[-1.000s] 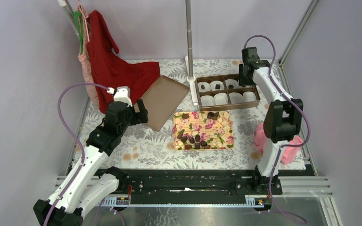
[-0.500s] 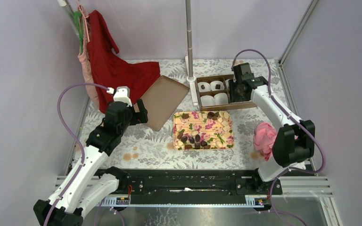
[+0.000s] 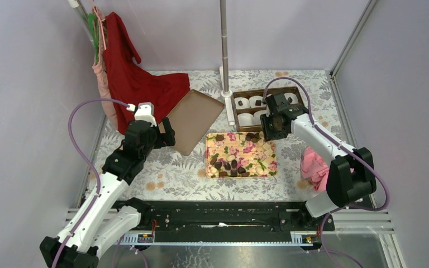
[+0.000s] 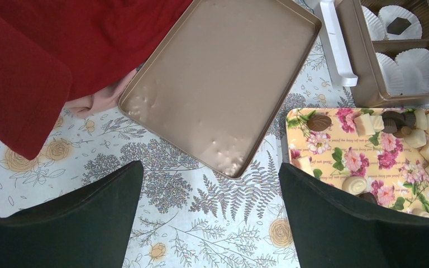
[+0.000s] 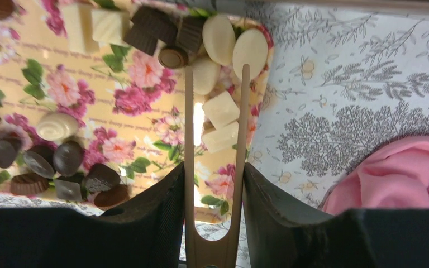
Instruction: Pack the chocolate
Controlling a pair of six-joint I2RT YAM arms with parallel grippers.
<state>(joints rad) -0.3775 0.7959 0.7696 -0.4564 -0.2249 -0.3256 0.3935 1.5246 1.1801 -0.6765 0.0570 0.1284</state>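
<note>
Found red garment (image 3: 139,84) lying against bronze tray's (image 3: 195,117) left edge. Found pink cloth (image 3: 313,164) bunched at right on fern-print tablecloth (image 3: 173,173).

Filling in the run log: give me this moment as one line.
left gripper: open, near gold lid | right gripper: shut on tongs, tips empty above floral tray | chocolate: mostly on tray

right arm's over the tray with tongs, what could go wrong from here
1. The wooden tongs in the right gripper point at a crowded tray corner where white pieces crowd the dark chocolates; they might pinch the wrong piece, or two.
2. The prongs are thin, so a rounded piece may slip out.
3. The pink cloth beside the tray could snag the arm.
</note>
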